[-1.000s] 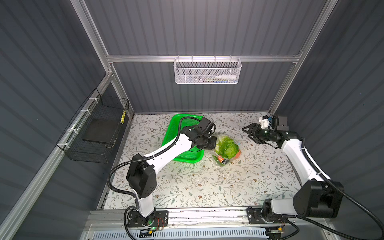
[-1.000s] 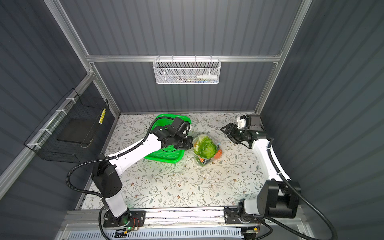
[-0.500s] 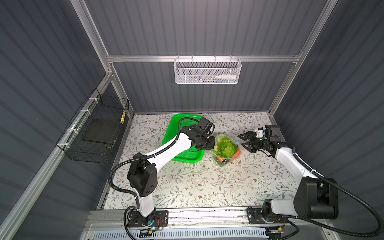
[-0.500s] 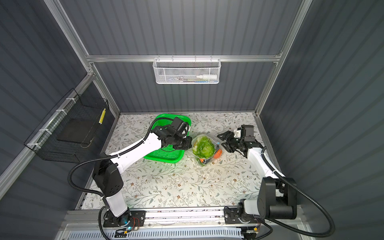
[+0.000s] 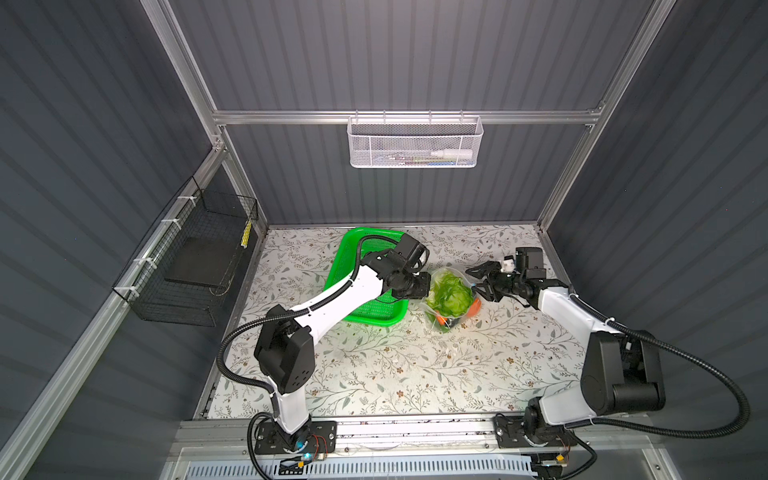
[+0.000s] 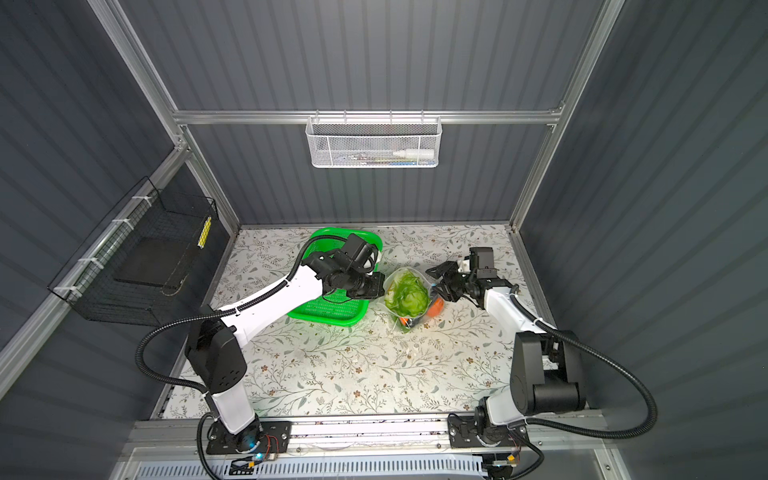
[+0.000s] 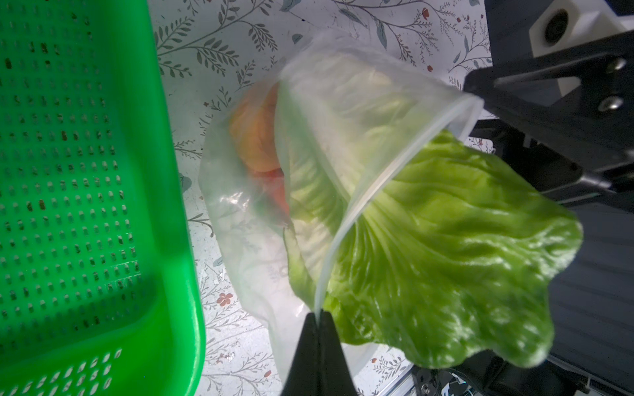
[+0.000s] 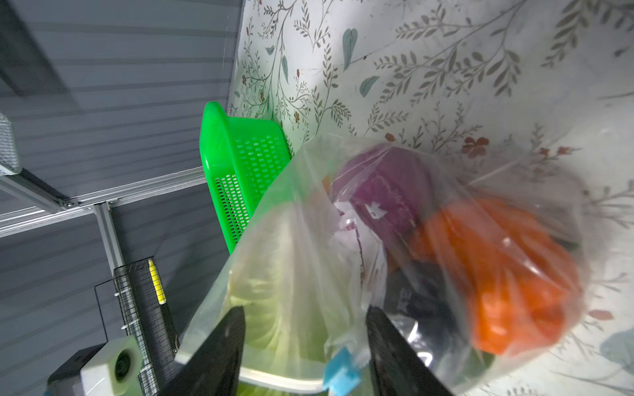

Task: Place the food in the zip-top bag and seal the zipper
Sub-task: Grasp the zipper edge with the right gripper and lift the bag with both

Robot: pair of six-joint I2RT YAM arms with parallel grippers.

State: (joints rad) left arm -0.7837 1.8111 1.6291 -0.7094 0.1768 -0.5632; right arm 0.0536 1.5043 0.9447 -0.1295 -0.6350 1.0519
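While L claw [image 7: 318, 319] pinches zipper [image 7: 348, 223] end, R claw [image 8: 304, 312], jaws apart, straddles slider tab [image 8: 341, 372]; zipper runs twd L claw.

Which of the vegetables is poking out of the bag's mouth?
The green cabbage: its leafy end hangs past the zipper, while the purple onion and orange piece lie inside the bag.

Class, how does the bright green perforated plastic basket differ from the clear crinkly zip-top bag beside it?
The basket is opaque and rigid; the bag is see-through and crumpled. The basket's visible floor is bare; the bag holds vegetables, a pale-green cabbage leaf poking out. The basket lies free; the left gripper pinches the bag's rim. Both rest on the floral table.
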